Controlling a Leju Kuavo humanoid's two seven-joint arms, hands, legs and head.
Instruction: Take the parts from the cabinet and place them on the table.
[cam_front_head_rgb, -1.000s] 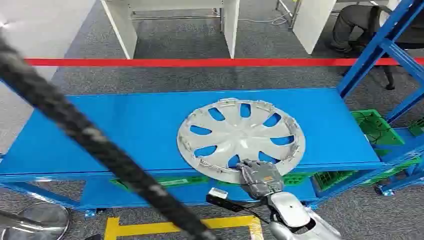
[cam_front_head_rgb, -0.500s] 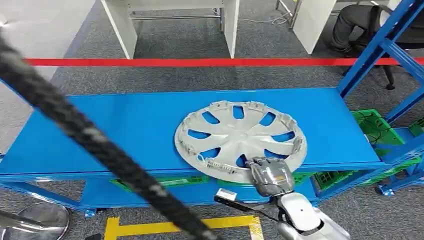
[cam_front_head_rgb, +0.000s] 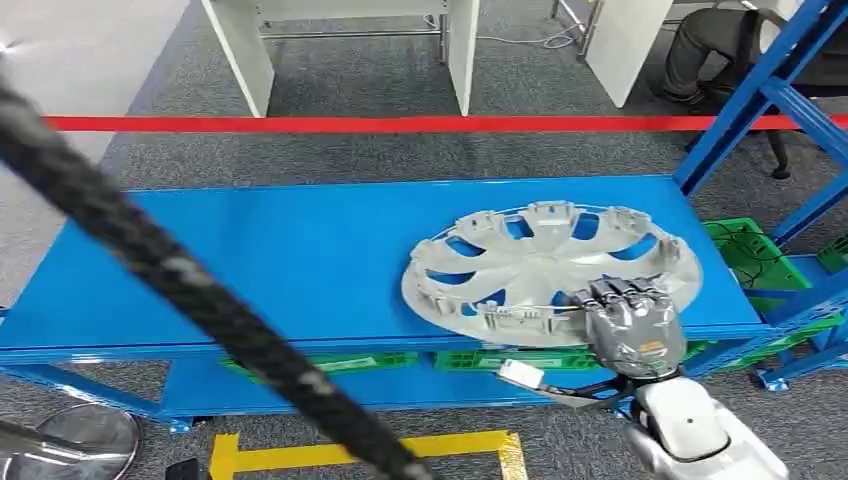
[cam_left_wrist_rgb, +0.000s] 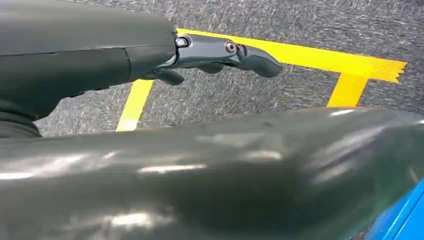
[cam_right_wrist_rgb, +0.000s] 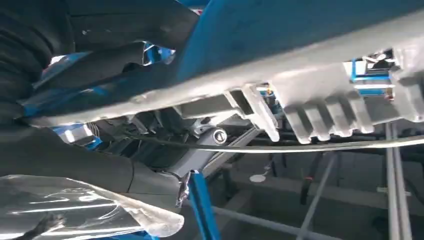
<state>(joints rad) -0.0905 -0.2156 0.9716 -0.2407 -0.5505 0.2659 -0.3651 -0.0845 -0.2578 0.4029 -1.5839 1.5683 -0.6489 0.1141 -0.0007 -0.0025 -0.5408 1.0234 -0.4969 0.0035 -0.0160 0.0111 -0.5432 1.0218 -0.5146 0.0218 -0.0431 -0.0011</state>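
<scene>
Silver hubcap (cam_front_head_rgb: 545, 270) | right hand (cam_front_head_rgb: 628, 325) grips near rim | blue table (cam_front_head_rgb: 250, 260)

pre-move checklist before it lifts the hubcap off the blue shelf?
1. Right robot hand grips the near rim of the hubcap: ok.
2. Hubcap clear of the blue shelf: cannot tell; it looks tilted.
3. Path clear of the blue upright on the right: not ok, rim is close.
4. Left robot hand empty, over the floor: ok.
5. Grip firmness: cannot tell.

Hubcap (cam_front_head_rgb: 545, 270) on table (cam_front_head_rgb: 250, 260), right side
</scene>
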